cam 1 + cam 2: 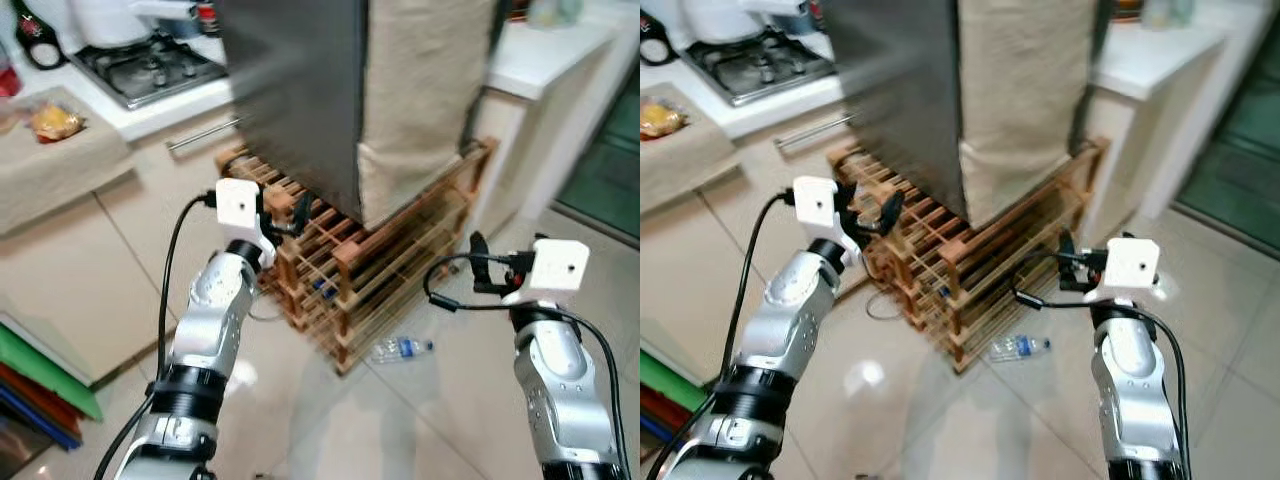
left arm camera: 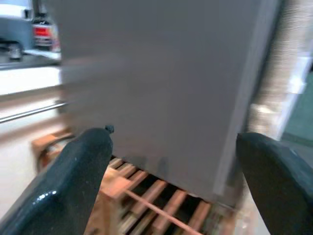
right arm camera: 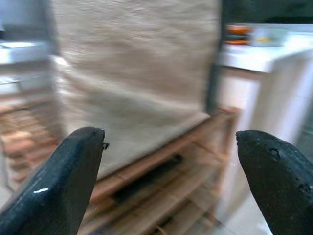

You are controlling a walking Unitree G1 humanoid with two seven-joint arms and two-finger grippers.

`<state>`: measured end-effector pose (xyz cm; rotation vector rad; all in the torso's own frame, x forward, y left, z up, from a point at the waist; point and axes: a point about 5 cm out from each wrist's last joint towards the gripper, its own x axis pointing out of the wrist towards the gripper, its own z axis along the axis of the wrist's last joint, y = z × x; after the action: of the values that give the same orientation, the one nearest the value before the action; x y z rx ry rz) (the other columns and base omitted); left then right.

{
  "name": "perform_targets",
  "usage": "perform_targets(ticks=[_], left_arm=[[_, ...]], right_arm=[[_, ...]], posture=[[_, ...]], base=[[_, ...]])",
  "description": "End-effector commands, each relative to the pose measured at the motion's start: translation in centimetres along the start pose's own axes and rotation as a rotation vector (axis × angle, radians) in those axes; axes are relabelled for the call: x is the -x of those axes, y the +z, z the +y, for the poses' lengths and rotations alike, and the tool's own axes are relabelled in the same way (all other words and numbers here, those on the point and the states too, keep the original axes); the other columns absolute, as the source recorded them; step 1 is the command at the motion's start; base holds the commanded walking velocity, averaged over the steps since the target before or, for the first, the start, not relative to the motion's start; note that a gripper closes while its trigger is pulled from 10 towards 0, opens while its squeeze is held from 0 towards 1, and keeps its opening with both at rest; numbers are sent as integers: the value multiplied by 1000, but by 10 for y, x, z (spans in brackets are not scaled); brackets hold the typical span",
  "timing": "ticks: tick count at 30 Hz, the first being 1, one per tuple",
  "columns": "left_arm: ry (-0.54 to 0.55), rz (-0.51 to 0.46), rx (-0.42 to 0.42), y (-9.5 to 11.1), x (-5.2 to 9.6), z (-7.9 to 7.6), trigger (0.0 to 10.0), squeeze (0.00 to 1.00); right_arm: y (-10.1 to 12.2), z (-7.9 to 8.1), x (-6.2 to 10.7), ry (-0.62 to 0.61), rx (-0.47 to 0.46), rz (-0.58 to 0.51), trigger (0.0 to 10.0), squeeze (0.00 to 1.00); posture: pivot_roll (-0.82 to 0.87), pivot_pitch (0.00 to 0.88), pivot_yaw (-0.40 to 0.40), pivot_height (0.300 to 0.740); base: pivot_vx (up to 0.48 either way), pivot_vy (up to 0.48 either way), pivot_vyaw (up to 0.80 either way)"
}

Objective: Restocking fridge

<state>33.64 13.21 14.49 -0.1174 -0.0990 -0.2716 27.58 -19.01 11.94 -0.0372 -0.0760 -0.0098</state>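
Note:
A grey steel fridge [image 1: 295, 90] with a beige cloth cover [image 1: 425, 90] on its side stands on a wooden slatted rack [image 1: 350, 270]. Its door looks closed. A clear plastic water bottle [image 1: 400, 349] lies on the tiled floor by the rack's front corner. My left gripper [image 1: 292, 218] is raised at the rack's left end, just below the fridge's grey face, open and holding nothing [image 2: 173, 137]. My right gripper [image 1: 482, 265] hovers to the right of the rack at about its height, open and holding nothing [image 3: 171, 134], and it faces the cloth cover.
A gas stove [image 1: 150, 65] sits on the white counter behind the fridge to the left. A cloth-covered surface [image 1: 60, 165] carries a food bag. Coloured boards [image 1: 40, 395] lean at the lower left. A white counter [image 1: 550, 50] and a dark doorway [image 1: 610, 165] are on the right.

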Motion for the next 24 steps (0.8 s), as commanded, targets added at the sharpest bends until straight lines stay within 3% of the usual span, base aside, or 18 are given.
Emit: perform_targets(ticks=[1,7,10,24], left_arm=[[-22,-19,19,5,-6,-10,10000,0],[-31,-33,33,7,-6,-14,10000,0],[10,-42,-9,8,-7,-12,10000,0],[16,-30,39,9,-10,-4,10000,0]], right_arm=[[0,-10,1,-24,30,3,10000,0],[0,-9,1,-18,34,3,10000,0],[-2,-7,2,-4,43,16,10000,0],[-3,-8,2,2,47,15,10000,0]], posture=[[-173,0,61,740],[-180,0,64,740],[-184,0,65,740],[-191,0,74,740]], base=[[480,0,0],[471,0,0],[0,0,0],[0,0,-689]])
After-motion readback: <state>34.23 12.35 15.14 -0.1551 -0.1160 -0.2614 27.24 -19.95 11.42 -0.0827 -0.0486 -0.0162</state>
